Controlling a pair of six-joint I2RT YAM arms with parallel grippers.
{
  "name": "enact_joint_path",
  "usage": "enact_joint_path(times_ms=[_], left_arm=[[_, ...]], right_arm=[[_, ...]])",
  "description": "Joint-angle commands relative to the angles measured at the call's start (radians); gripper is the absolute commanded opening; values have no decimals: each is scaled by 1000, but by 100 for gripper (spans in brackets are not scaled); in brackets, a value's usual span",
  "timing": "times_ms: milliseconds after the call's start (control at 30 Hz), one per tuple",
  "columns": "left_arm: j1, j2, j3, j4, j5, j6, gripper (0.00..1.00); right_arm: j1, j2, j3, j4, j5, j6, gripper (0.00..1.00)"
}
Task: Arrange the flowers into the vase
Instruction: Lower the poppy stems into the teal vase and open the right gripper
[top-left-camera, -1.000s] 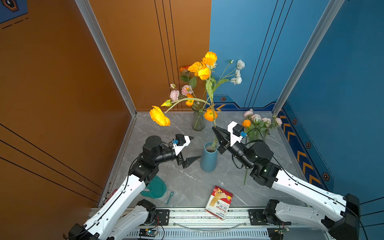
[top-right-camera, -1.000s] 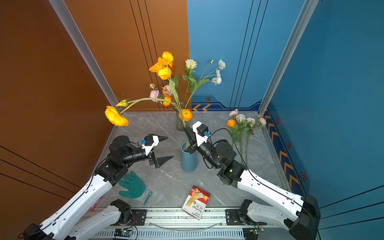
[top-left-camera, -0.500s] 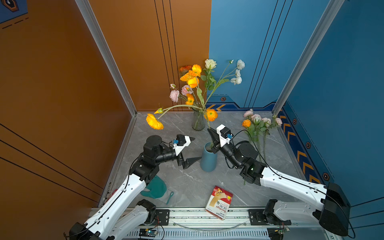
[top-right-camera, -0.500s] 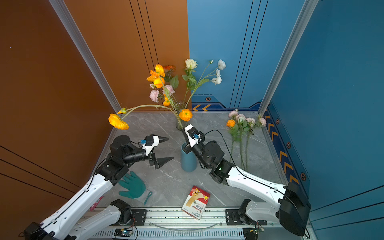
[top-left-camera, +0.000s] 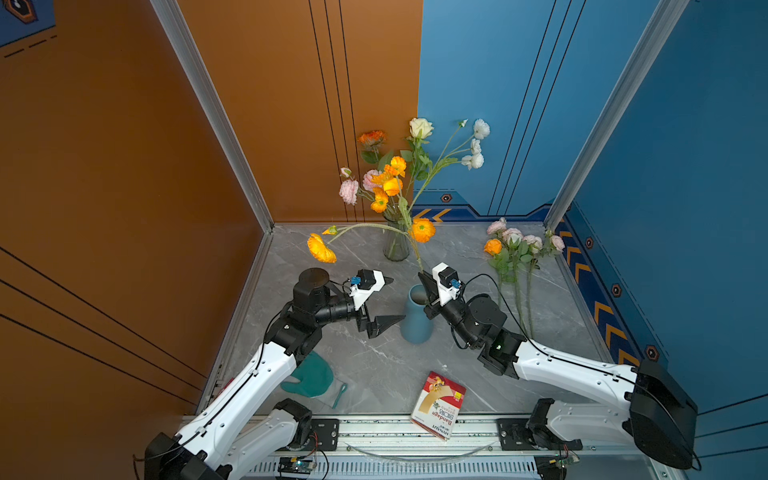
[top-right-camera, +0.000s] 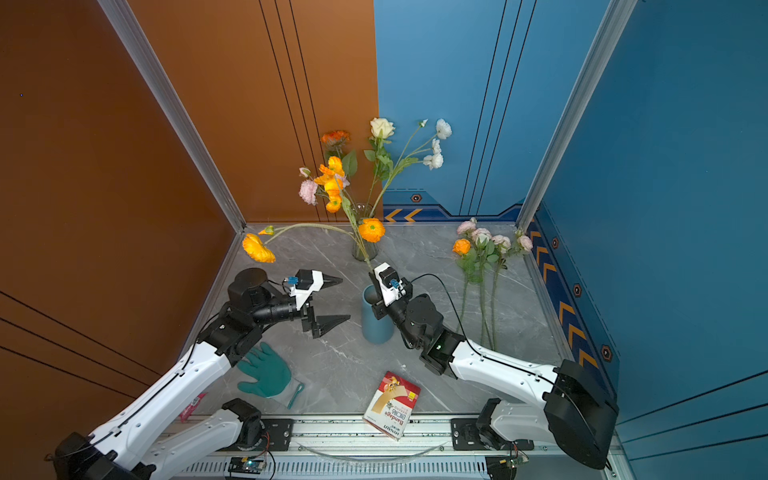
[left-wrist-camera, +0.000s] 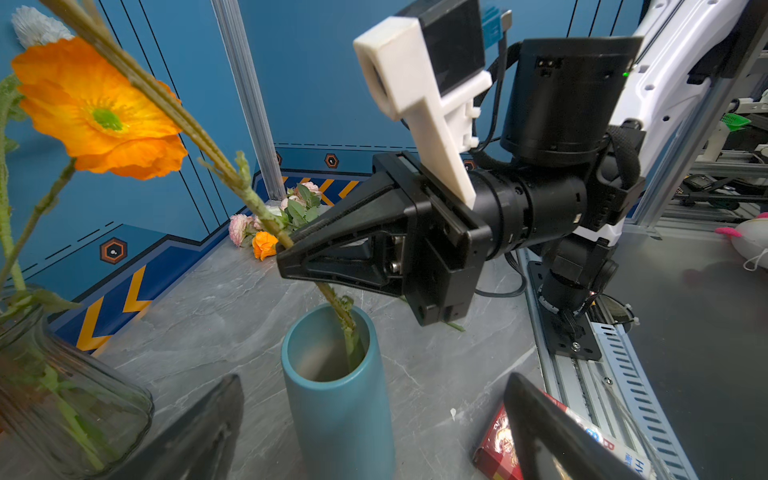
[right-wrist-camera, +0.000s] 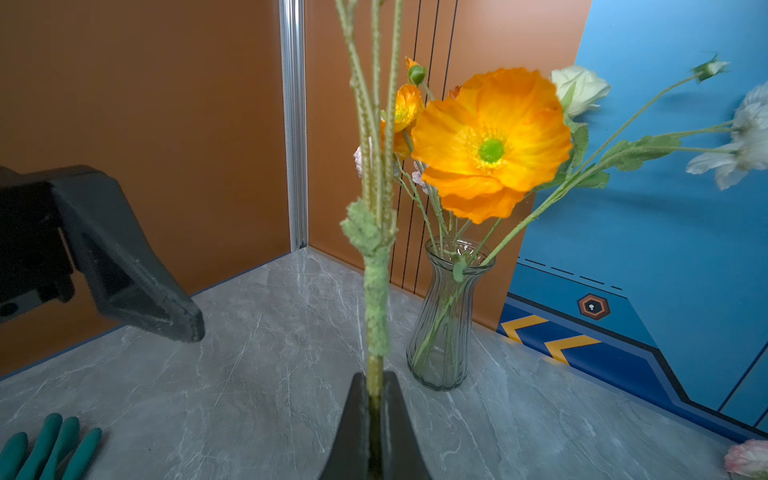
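Orange-yellow blooms top the poppy stem (left-wrist-camera: 249, 195), and the right pincer (right-wrist-camera: 375, 386) has its black jaws clenched on the fuzzy green stalk. In the left wrist view the stalk passes through the jaw tips. Its lower end sits inside the mouth of the blue vase (left-wrist-camera: 340, 399), close against the inner wall. Above the grip the stem leans toward the far edge of the bench (top-left-camera: 374, 365). In both top views a side branch (top-left-camera: 361, 226) arches out low toward the left edge and ends in one drooping bloom.

The blue vase stands upright near the middle of the bench. Behind it, close to the far edge, a glass vase (top-left-camera: 395, 245) holds a bunch (top-left-camera: 419, 129) of white, pale pink and orange flowers on long stems.

The left pincer (top-left-camera: 388, 301) hovers just left of the blue vase. Its jaws are spread wide and hold nothing. One finger is raised, and the other points at the vase's side.

Loose flowers (top-left-camera: 515, 257) lie flat near the right edge. Their pink blooms and one orange bloom point to the far-right corner, and their stems point to the front.

A green glove (top-left-camera: 311, 376) lies near the front-left corner, partly under the left arm. A red-and-white bandage box (top-left-camera: 440, 403) rests at the front edge and hangs over onto the metal rail (top-left-camera: 374, 428).
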Motion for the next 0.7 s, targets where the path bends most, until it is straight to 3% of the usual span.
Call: enact_joint_path(times_ms=[0,167,400,667], left_arm=[[-10,6,18,6,30,-7,98],[-14,7,21,7,32,-7,98],[-17,9,20,7,36,-8,98],[-18,17,21,7,42,-9,98]], right_arm=[[-4,32,-17,46,3,49,0],[1,65,-36,78,-6,67,0],[2,81,-40,49,6,70,15],[2,58,-53,39,10,70,22]])
